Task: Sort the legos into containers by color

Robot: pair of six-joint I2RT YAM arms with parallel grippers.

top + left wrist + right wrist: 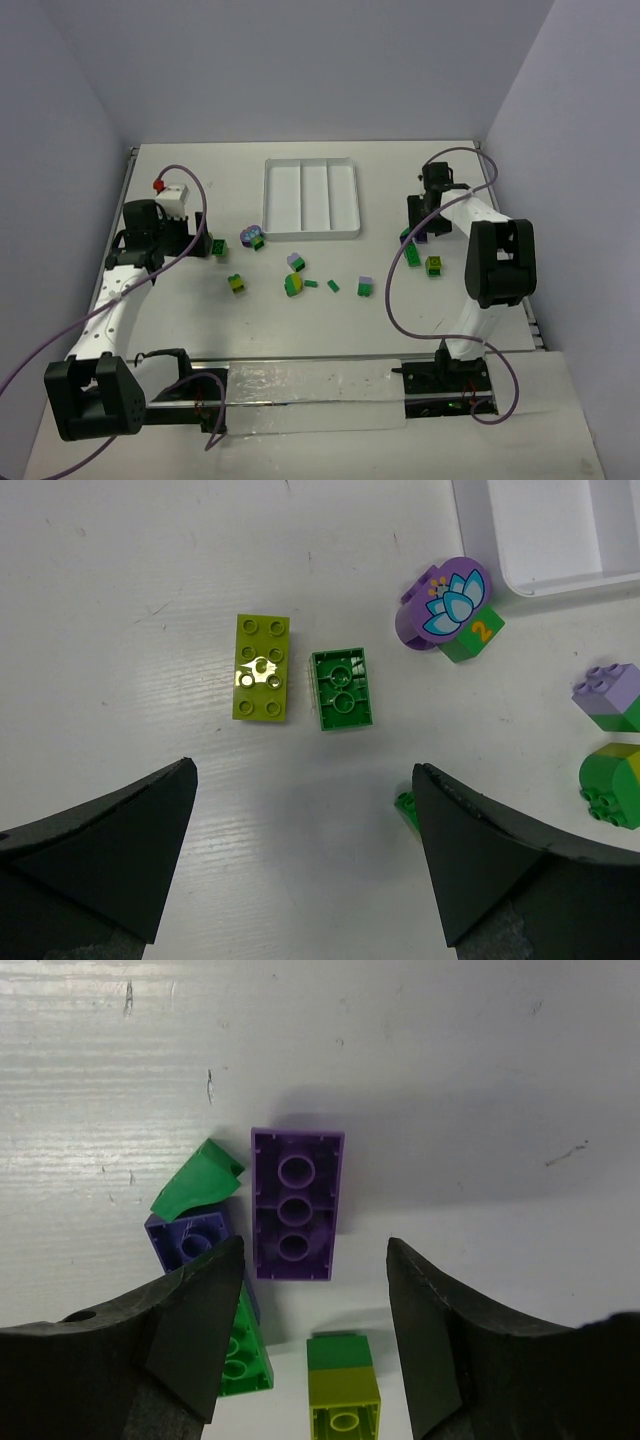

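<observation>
The white three-compartment tray (pixel 310 232) sits at the table's middle back, with no bricks showing in it. My left gripper (pixel 200 243) is open and empty. In its wrist view (pixel 305 860) a yellow-green brick (pixel 262 667) and an upturned green brick (pixel 342 688) lie just ahead, and a small green piece (pixel 407 806) lies by the right finger. My right gripper (pixel 425 222) is open and empty over a cluster. Its wrist view (pixel 315 1330) shows an upturned purple brick (pixel 296 1203), a green curved piece (pixel 198 1180), a blue-purple brick (pixel 188 1240), a green brick (pixel 240 1355) and a green-and-yellow-green stack (pixel 342 1390).
A purple flower piece (pixel 443 602) leans on a green "2" brick (pixel 473 632) near the tray corner (pixel 540 585). A lilac-on-green stack (pixel 608 695) and a green-yellow piece (pixel 612 785) lie to the right. More bricks (pixel 293 285) are scattered mid-table. A white block with a red knob (pixel 170 195) is part of my left arm.
</observation>
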